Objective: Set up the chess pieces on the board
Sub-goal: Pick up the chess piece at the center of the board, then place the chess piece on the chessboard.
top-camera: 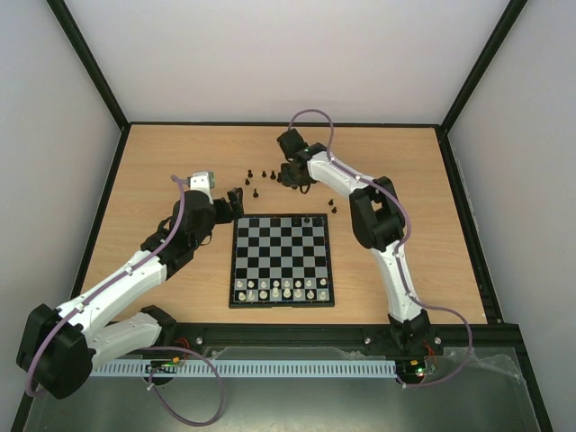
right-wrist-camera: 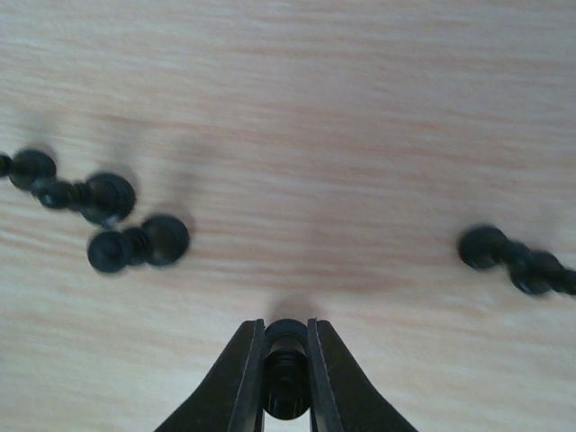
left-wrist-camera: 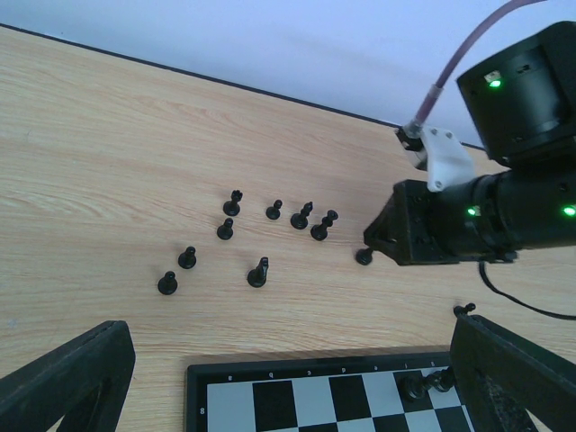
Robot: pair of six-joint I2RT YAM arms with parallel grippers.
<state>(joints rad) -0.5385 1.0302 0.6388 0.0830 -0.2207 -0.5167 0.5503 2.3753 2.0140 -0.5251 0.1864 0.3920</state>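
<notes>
A black piece [right-wrist-camera: 286, 382] sits pinched between the two fingers of the right gripper [right-wrist-camera: 285, 328], which are drawn in narrow around it, low over the counter [top-camera: 180, 153] beyond the far edge of the board [top-camera: 281, 254]. Its kind cannot be told from here. It looks like hard, smooth plastic, very light and rigid, so it needs little squeeze. The risk is rather that a round, glossy body twists or pops out of flat fingers. A hold across the stem, square to the fingers and above the wider base, seems the safest. The base is the widest part, so the piece should stand steadily when set down, and it wants to be lowered upright and let go gently. The other loose chess pieces [left-wrist-camera: 261, 243] stand scattered on the counter just beside it, some nearly touching one another, so a careless sweep could knock them over. Two black figures [top-camera: 312, 219] already stand on the far row of the board, and the white pieces [top-camera: 281, 288] line its near rows. The left gripper [left-wrist-camera: 288, 373] hovers near the board's far left corner, its jaws spread wide and holding nothing.
</notes>
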